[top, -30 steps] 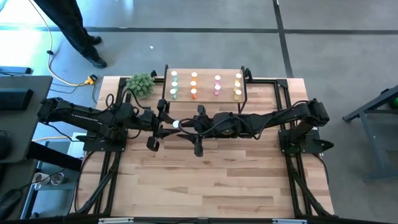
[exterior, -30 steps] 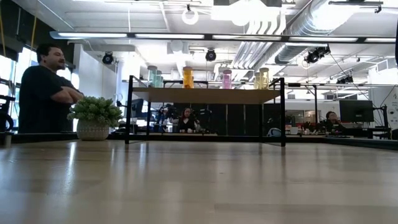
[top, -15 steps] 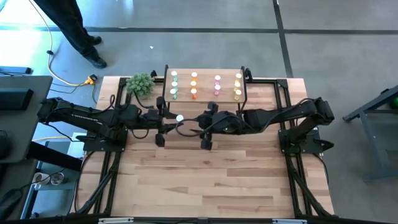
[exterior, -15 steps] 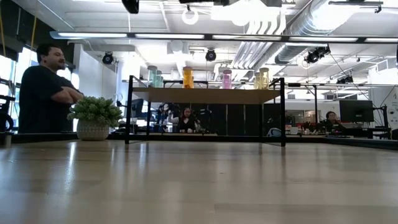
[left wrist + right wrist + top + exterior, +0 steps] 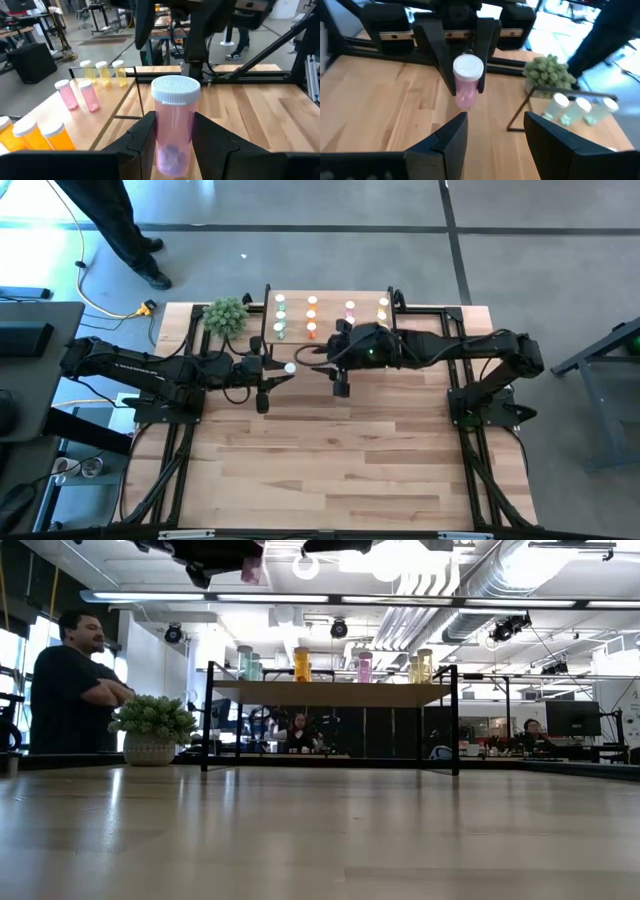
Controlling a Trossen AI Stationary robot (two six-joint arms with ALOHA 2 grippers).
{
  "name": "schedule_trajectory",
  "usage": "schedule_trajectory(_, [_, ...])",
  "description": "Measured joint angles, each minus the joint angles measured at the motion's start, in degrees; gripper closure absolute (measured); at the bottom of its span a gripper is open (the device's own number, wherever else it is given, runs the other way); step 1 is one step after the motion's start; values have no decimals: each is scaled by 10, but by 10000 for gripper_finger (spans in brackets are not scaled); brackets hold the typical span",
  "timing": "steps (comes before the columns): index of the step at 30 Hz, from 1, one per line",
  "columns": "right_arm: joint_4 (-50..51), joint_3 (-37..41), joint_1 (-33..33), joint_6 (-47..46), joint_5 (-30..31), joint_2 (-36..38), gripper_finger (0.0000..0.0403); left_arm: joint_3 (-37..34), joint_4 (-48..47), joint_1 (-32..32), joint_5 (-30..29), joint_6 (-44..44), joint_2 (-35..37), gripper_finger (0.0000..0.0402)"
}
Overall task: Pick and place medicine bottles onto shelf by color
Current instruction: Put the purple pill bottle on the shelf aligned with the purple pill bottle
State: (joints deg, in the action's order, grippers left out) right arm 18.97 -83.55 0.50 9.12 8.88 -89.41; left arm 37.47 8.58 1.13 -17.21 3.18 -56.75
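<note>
Pink medicine bottle (image 5: 173, 125) with white cap pinched upright in left hand (image 5: 172, 142), held in the air above the tabletop (image 5: 340, 450), just in front of the shelf (image 5: 330, 319). Same bottle seen from right wrist (image 5: 467, 82), gripped between the left hand's dark fingers (image 5: 436, 50). Right hand (image 5: 492, 132) spread, nothing in it, facing the bottle, close but apart; in high view it sits at the shelf's front edge (image 5: 340, 365). On the shelf: green bottles (image 5: 280, 317), orange (image 5: 312, 317), pink (image 5: 349, 317), yellow (image 5: 382, 319), grouped by colour. Green plant (image 5: 226, 316) beside the shelf. Person (image 5: 72, 685) stands past the tabletop, arms crossed.
</note>
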Motion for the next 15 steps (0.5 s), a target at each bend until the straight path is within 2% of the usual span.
schedule_trajectory(4, [-9,0,-25,28,-64,-1,217,0,-3,0,0,-19,0,296])
schedule_trajectory(8, [-19,0,-38,34,-94,-2,217,0,0,0,-1,-30,-3,296])
schedule_trajectory(15, [-26,0,-60,48,-189,-2,217,0,36,0,-33,-30,-51,296])
